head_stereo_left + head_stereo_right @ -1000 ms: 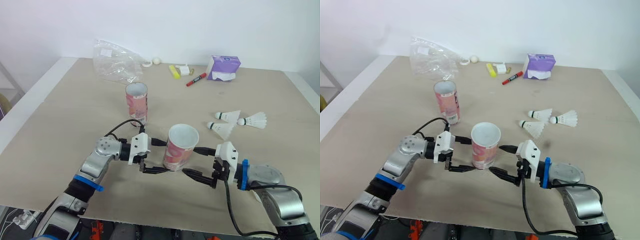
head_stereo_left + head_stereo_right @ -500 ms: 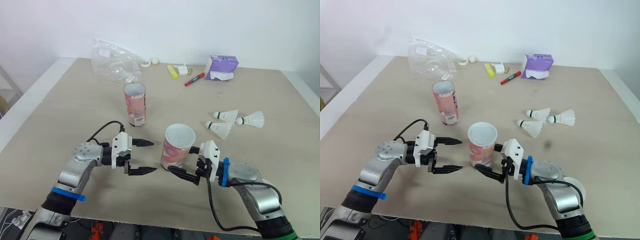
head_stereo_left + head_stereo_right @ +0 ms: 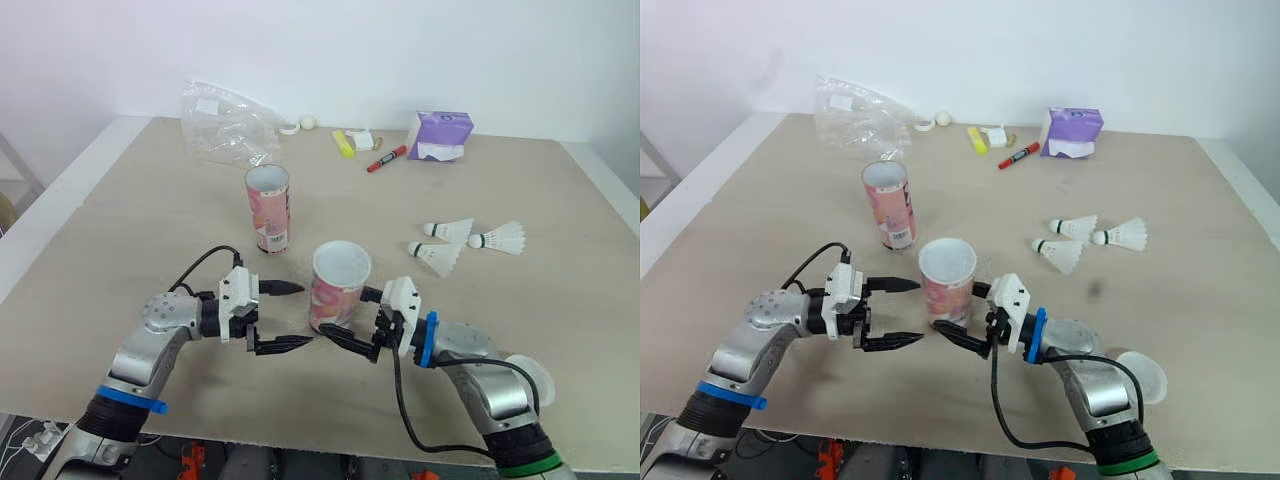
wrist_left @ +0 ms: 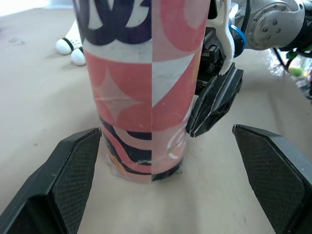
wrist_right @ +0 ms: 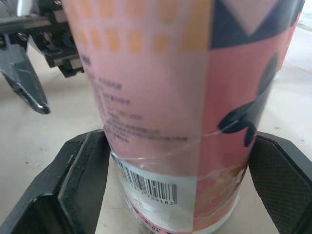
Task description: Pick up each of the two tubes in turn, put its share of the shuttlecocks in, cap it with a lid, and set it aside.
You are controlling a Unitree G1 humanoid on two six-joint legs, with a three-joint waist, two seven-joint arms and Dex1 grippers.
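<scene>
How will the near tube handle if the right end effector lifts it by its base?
Probably light; the near tube has a white lid on its top. Its glossy printed wall may be slippery. The right end effector holds it low at the base, so the tall body could tip when lifted.

A crumpled clear plastic bag [image 3: 225, 125] is lying at the upper left of the bench [image 3: 130, 230]. Along the top edge, a small white ball [image 3: 309, 122], a yellow highlighter [image 3: 346, 144] and a red marker [image 3: 388, 159] are sitting in a loose row, with a purple tissue pack [image 3: 440, 135] resting just to their right.
</scene>
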